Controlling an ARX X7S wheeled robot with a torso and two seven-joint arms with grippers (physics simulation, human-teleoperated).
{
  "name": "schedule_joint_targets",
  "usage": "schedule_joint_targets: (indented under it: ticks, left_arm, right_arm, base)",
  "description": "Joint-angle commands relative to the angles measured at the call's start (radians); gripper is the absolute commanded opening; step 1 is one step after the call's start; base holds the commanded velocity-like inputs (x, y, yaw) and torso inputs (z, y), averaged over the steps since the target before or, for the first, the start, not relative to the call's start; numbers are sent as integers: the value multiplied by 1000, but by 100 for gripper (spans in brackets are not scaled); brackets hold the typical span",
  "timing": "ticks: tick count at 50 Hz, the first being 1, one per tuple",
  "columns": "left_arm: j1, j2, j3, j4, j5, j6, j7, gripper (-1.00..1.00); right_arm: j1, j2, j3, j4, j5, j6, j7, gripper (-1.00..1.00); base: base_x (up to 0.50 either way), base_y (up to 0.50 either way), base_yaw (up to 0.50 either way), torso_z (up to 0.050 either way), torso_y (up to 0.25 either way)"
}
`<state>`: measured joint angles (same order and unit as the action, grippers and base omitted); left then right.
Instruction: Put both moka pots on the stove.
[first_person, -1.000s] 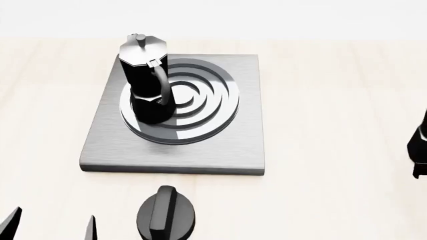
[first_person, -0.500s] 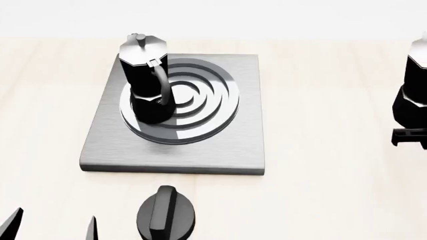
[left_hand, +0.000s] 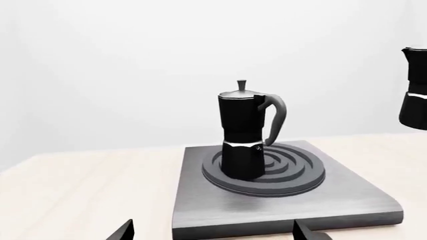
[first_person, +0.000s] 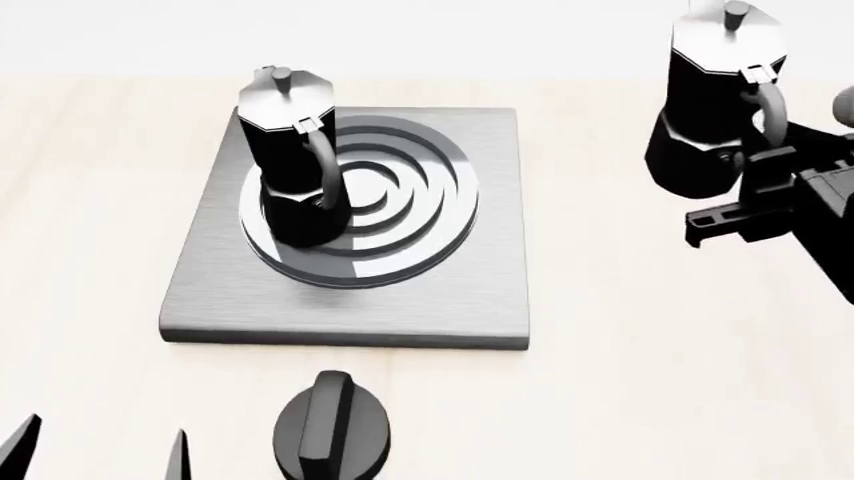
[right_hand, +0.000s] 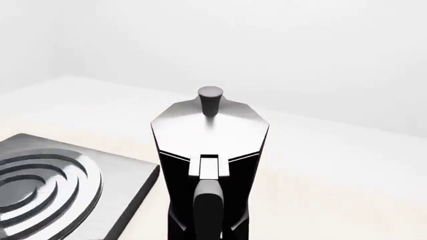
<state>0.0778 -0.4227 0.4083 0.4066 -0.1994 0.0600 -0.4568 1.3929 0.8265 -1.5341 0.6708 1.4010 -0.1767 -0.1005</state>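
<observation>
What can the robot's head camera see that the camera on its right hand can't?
Only the head view shows the first moka pot standing on the burner's left part, the black knob in front of the stove, and the right gripper at the second moka pot's handle.

Only the right wrist view shows that pot's lid and handle right up close.

Both show the second pot and the stove, though the wrist view catches only part of the stove.

The right end effector (first_person: 754, 190) was raised at the right side, closed on the handle of a moka pot (first_person: 707, 110). The left end effector (first_person: 100, 455) sat low, fingertips apart.
</observation>
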Motion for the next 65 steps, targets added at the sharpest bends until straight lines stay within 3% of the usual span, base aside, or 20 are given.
schedule_joint_targets:
  ticks: [1, 39, 49, 65]
  left_arm:
    - [0, -4, -3, 1, -5, 0, -4, 100]
    - [0, -13, -5, 17, -15, -5, -14, 100]
    - [1, -16, -4, 20, -17, -5, -15, 100]
    - [0, -16, 1, 21, -17, -5, -18, 100]
  right_arm:
    - [57, -47, 38, 10, -20, 40, -78, -100]
    - [74, -438, 54, 402, -24, 34, -286, -100]
    - [52, -569, 66, 597, -25, 1, -380, -100]
    - [20, -629, 90, 637, -58, -17, -386, -100]
  base:
    - [0, 0, 0, 0, 0]
    - [0, 0, 0, 0, 1]
    - [0, 0, 0, 0, 1]
    - [0, 0, 0, 0, 1]
